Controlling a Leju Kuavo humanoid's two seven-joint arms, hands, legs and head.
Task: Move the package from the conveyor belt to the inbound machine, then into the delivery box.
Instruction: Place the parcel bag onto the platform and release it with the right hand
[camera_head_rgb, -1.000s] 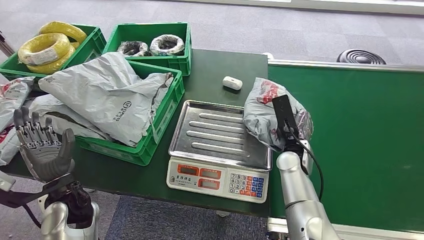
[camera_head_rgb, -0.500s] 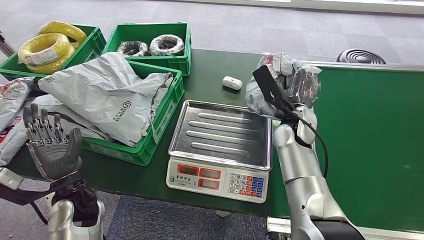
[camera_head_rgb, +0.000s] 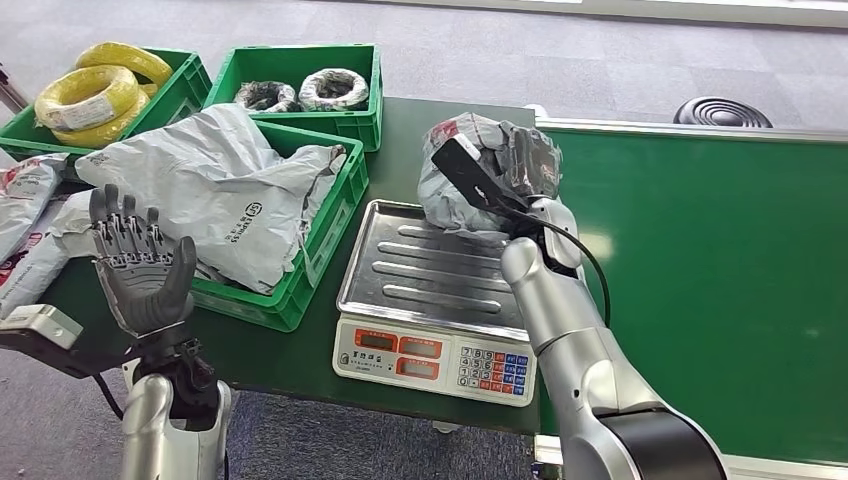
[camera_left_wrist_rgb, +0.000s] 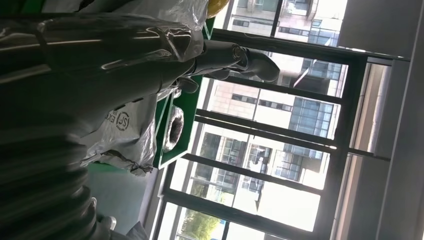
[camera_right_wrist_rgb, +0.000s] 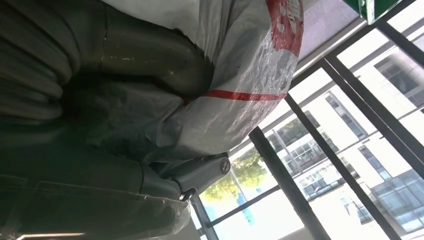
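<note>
Head view: my right hand (camera_head_rgb: 528, 165) is wrapped around the grey package (camera_head_rgb: 455, 180), holding it up over the far edge of the scale (camera_head_rgb: 430, 290)'s steel tray, off the conveyor belt (camera_head_rgb: 720, 270). My left hand (camera_head_rgb: 140, 275) is raised by the green crate (camera_head_rgb: 310, 245) of mailer bags, fingers spread apart, holding nothing.

Left wrist view: my fingers (camera_left_wrist_rgb: 240, 57) stick out straight toward the windows, grey bags (camera_left_wrist_rgb: 125, 135) behind them.

Right wrist view: thumb (camera_right_wrist_rgb: 150, 65) is pressed into the crinkly package (camera_right_wrist_rgb: 240, 75) with the red print, clamped tight.
</note>
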